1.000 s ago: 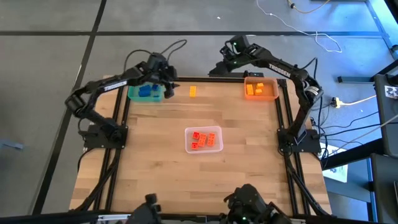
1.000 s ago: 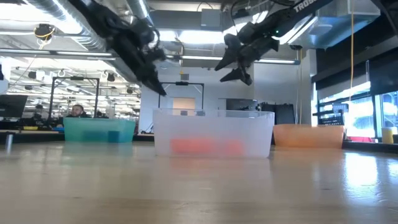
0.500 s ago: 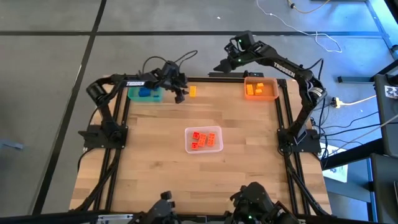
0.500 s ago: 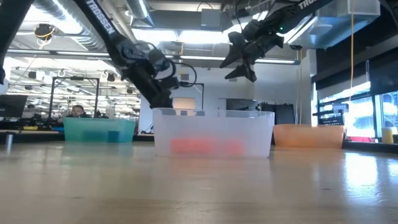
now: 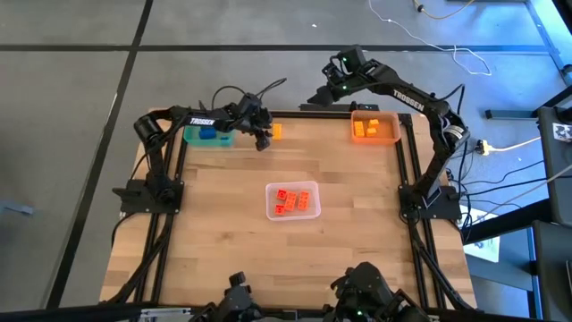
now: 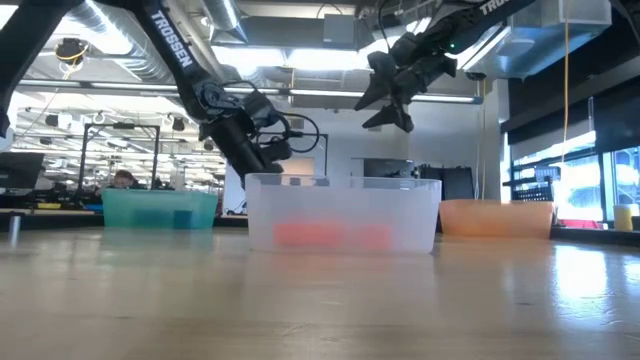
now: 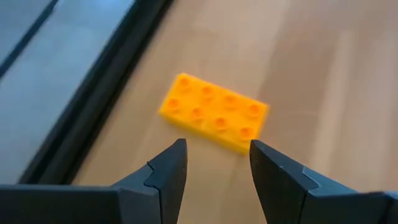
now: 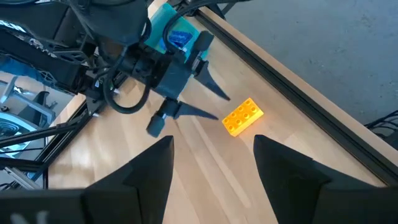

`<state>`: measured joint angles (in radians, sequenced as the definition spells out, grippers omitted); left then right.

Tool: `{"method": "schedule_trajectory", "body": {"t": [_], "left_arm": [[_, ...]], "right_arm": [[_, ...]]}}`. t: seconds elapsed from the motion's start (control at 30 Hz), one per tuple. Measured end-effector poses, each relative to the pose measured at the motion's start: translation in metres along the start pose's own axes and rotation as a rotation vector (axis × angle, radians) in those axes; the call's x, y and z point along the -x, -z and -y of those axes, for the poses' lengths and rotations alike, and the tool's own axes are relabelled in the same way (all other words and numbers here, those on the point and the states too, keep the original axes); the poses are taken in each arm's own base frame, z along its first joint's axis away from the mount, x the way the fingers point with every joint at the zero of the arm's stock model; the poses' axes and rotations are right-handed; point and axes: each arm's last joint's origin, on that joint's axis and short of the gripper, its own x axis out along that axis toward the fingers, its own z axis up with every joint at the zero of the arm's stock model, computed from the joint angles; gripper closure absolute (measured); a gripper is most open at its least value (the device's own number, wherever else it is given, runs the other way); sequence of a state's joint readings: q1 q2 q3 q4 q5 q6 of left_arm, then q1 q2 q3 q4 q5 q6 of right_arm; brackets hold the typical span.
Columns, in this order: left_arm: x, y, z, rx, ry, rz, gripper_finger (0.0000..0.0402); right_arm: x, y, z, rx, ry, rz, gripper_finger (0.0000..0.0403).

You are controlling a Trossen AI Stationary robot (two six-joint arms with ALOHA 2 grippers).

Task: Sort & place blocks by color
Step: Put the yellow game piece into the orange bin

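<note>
A yellow studded block lies flat on the wooden table near its far edge, between the teal bin and the orange bin. My left gripper is low over the table just short of the block. It is open, slants down, and touches nothing. The right wrist view shows its two fingers pointing at the block. My right gripper hangs high over the far edge, open and with nothing between its fingers.
The teal bin at the far left holds blue blocks. Orange-yellow blocks lie in the orange bin at the far right. A clear bin at mid table holds red-orange blocks. A dark rail runs along the table's far edge.
My left gripper has left the teal bin, going toward the table's right edge and down. It now sits low beside the yellow block, rolled a little. Its fingers have stayed open. The block has not moved.
</note>
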<state>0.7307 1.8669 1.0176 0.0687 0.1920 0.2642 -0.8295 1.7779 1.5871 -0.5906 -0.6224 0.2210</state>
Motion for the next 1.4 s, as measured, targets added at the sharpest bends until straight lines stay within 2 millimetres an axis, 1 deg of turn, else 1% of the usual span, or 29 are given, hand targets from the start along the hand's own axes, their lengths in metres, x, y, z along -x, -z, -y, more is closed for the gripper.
{"method": "schedule_trajectory", "body": {"t": [0.07, 0.3, 0.43, 0.57, 0.7, 0.8, 0.9, 0.97, 1.07, 1.1, 1.23, 1.33, 1.4], "left_arm": [[-0.001, 0.001, -0.001, 0.009, -0.038, -0.013, 0.0237], [-0.002, 0.001, -0.002, -0.005, -0.058, -0.013, 0.0237], [-0.008, 0.002, -0.003, -0.008, -0.056, 0.011, 0.0237], [-0.016, 0.008, -0.003, 0.005, -0.048, 0.0, 0.0237], [-0.021, 0.011, -0.001, 0.025, -0.006, 0.003, 0.0237], [-0.022, 0.006, 0.001, 0.015, 0.01, 0.026, 0.0237], [-0.028, -0.001, 0.003, -0.012, 0.058, 0.054, 0.0237], [-0.035, -0.01, 0.003, -0.024, 0.101, 0.083, 0.0237], [-0.042, -0.013, 0.004, -0.004, 0.146, 0.042, 0.0237], [-0.042, -0.012, 0.004, -0.003, 0.157, 0.028, 0.0237], [-0.039, -0.022, 0.002, -0.006, 0.152, 0.065, 0.0237], [-0.032, -0.03, 0.001, -0.005, 0.137, 0.071, 0.0237], [-0.022, -0.037, 0.002, -0.01, 0.13, 0.074, 0.0237]], "right_arm": [[0.0, 0.0, 0.0, 0.0, 0.001, -0.004, 0.0181], [0.0, 0.002, 0.0, 0.011, 0.004, -0.015, 0.0181], [0.0, 0.002, 0.0, 0.011, 0.004, -0.015, 0.0181], [0.0, 0.002, 0.001, 0.006, 0.005, -0.021, 0.0181], [0.0, 0.003, 0.001, 0.002, 0.007, -0.026, 0.0181], [0.0, 0.003, 0.001, 0.002, 0.007, -0.026, 0.0181], [0.0, 0.003, 0.001, 0.002, 0.007, -0.026, 0.0181], [0.0, 0.003, 0.001, 0.002, 0.007, -0.026, 0.0181], [0.0, 0.003, 0.001, 0.001, 0.007, -0.026, 0.0181], [0.0, 0.003, 0.001, 0.001, 0.008, -0.026, 0.0181], [0.0, 0.003, 0.001, -0.001, 0.008, -0.029, 0.0181], [0.0, 0.003, 0.001, -0.005, 0.009, -0.029, 0.0181], [-0.001, 0.004, 0.0, -0.006, 0.014, -0.029, 0.0181]]}}
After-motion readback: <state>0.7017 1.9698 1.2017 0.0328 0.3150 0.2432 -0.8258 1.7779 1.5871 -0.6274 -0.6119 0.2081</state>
